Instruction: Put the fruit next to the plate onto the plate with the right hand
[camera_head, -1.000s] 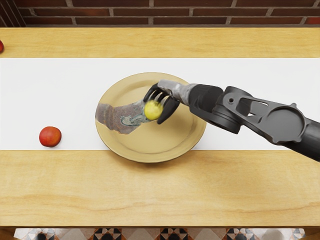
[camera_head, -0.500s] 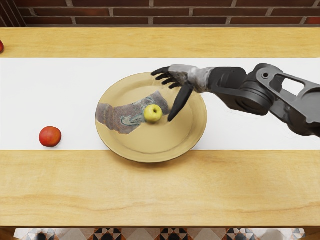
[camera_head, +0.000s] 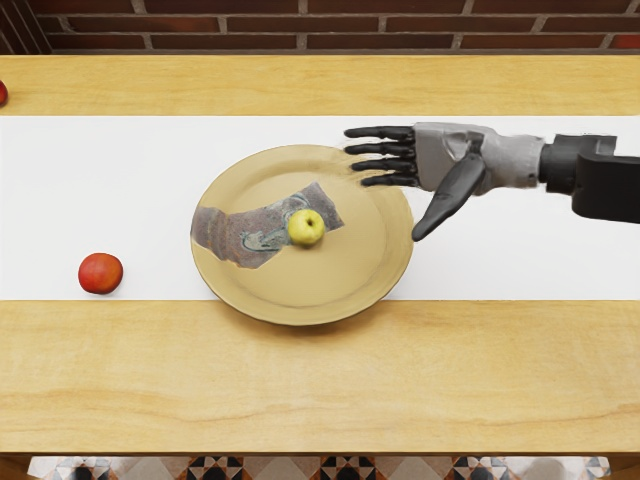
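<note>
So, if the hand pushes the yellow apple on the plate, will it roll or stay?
Probably rolls: the yellow apple looks round and smooth. The rim of the plate would likely stop it. It seems rigid, not squashy.

Single head view, slanting down onto table (camera_head: 320, 380), facing brick wall (camera_head: 320, 25), fairly near

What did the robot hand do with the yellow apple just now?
The right hand let go of the yellow apple, opened its fingers and pulled back right, to the rim of the plate. The yellow apple stayed on the plate; the red apple didn't move.
</note>
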